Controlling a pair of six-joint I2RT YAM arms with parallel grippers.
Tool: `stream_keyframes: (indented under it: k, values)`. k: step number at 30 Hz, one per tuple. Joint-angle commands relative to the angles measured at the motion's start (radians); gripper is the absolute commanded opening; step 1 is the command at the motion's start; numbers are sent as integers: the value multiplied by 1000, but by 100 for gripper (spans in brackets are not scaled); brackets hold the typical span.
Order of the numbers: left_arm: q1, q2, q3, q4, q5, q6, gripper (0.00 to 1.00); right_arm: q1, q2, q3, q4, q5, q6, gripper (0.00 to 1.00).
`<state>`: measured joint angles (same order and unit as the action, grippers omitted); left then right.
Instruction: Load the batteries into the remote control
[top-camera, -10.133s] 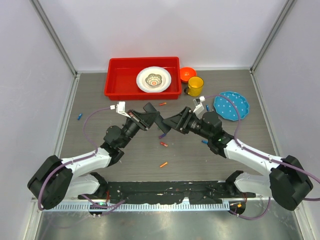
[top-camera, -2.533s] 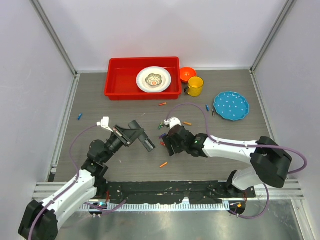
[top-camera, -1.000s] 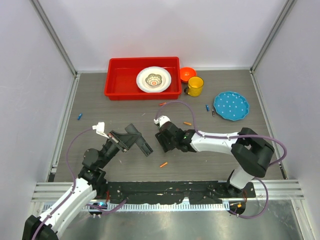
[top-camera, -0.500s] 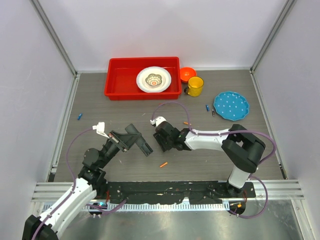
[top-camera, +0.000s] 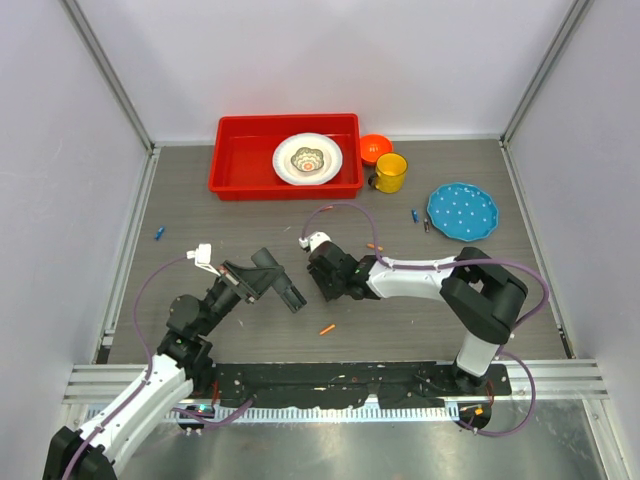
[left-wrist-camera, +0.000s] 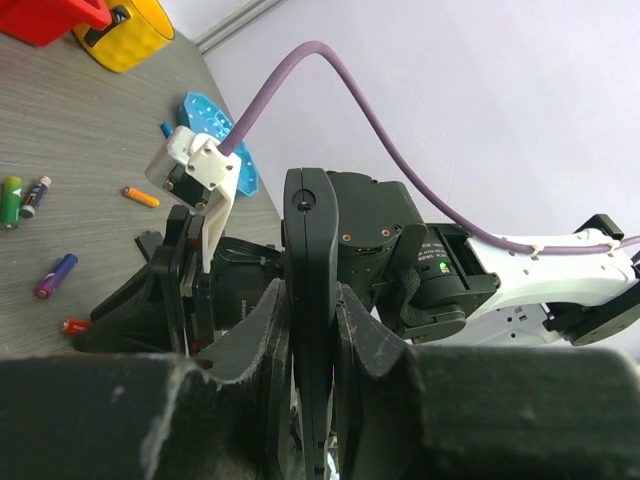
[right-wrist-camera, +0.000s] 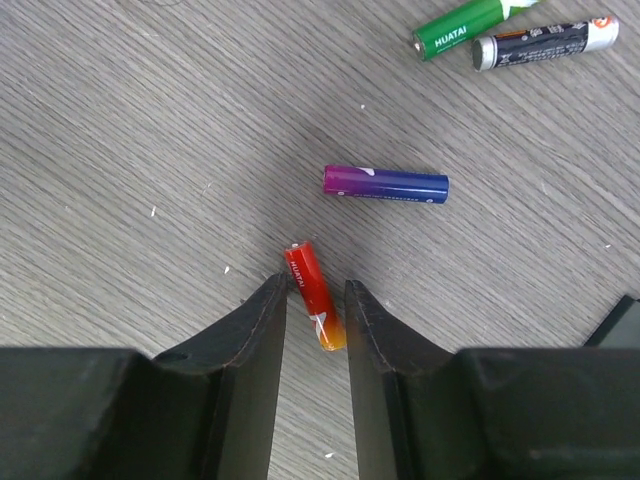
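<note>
L gripper was clamped tight on the remote control, held edge-on off the table, left of centre twd the near edge. R gripper was down at mid-table just beside it. Its jaws stood part-way apart either side of the red battery, which lay flat and askew in the gap. No firm pinch was visible.

Handling: battery prob. light, stiff, slick-wrapped & apt to roll. Best taken across mid-barrel w/ fingers square to its length, else it could pivot or squirt out. Remote prob. light rigid plastic, OK held by its long edges.

Counts:
- R wrist view showed 4: the red battery, purple-blue battery, green battery, black battery.
- Top view showed 6 more loose: 3 orange batteries, 2 blue batteries, 1 dark battery, too small to be sure of.
- So approx. 10 in all.
- Also 1 remote, 1 red tray, 1 white plate, 1 orange bowl, 1 yellow mug, 1 blue plate.
</note>
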<state>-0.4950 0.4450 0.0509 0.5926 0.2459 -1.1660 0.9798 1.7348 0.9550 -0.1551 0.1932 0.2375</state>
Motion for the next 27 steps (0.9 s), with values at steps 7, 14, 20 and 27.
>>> stream_keyframes:
  k: [7,14,20,27]
  values:
    - [7,-3,-11,46,4,15,0,0,41,82,-32,-17,-7,37]
    - [7,-6,-8,36,7,14,0,2,48,74,-49,-15,14,31]
    - [7,12,0,44,7,19,0,0,39,70,-75,-9,39,22]
    - [7,92,33,76,30,26,0,-36,-71,18,-101,48,184,1]
